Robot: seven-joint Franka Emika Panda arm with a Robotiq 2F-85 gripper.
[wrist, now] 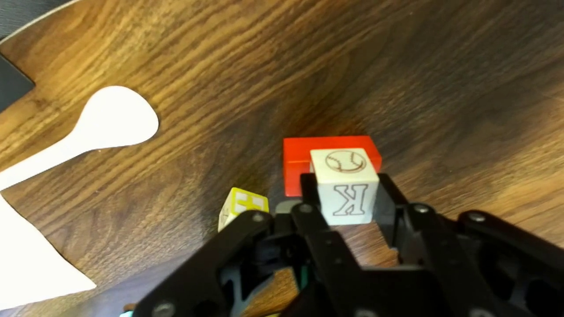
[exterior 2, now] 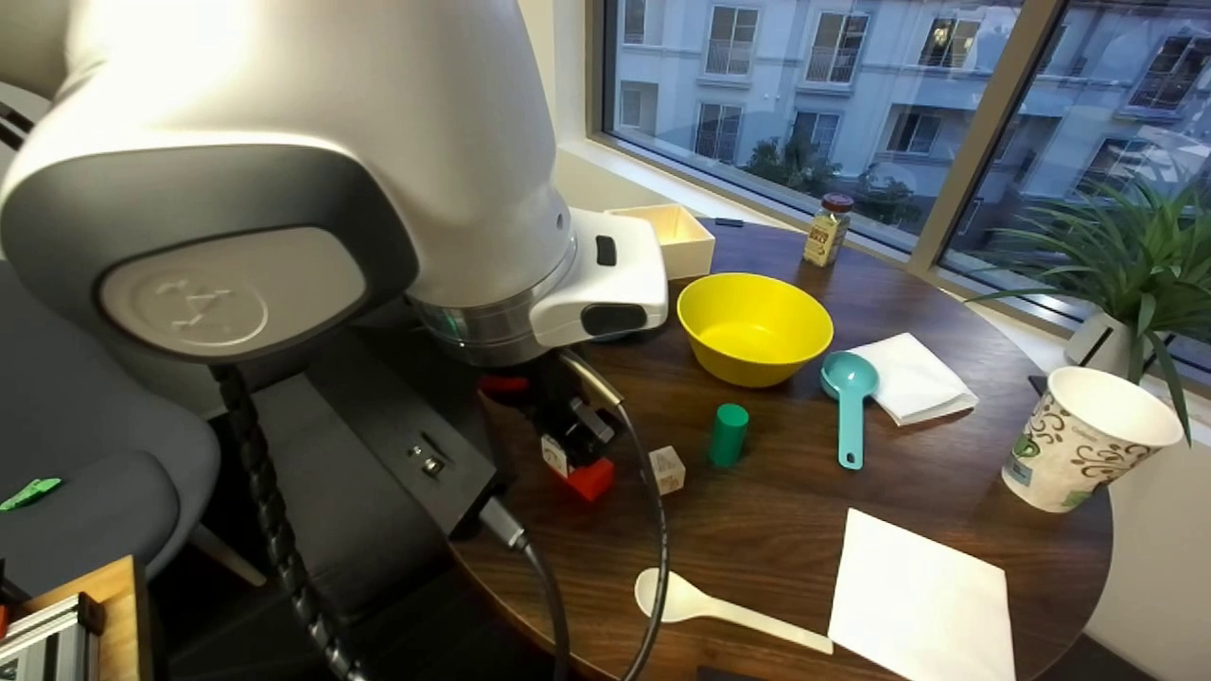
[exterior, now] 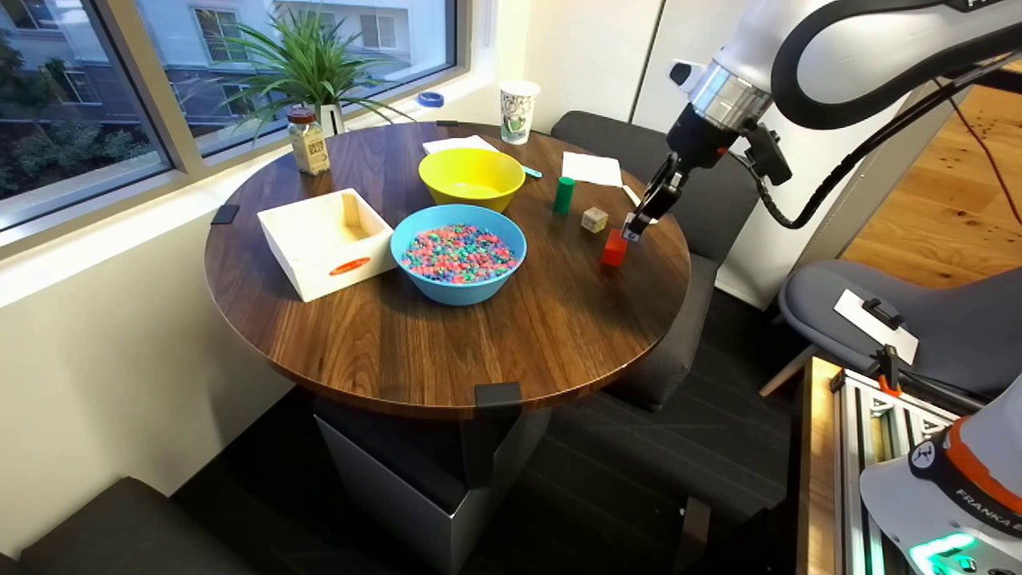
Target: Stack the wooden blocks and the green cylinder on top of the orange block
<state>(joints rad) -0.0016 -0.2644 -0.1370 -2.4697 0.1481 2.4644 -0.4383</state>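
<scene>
My gripper is shut on a wooden block marked with a K and a baseball, one finger against each side. Below it stands the orange block, partly covered by the held one in the wrist view. In an exterior view the held block overlaps the upper right of the orange block; whether they touch I cannot tell. Another wooden block rests on the table close by, its yellow-edged face showing in the wrist view. Upright beyond it is the green cylinder, seen in both exterior views.
A blue bowl of coloured beads and a yellow bowl sit further across the round table, beside a pale wooden box. Near the blocks lie a white spoon and a paper napkin. A paper cup stands near the edge.
</scene>
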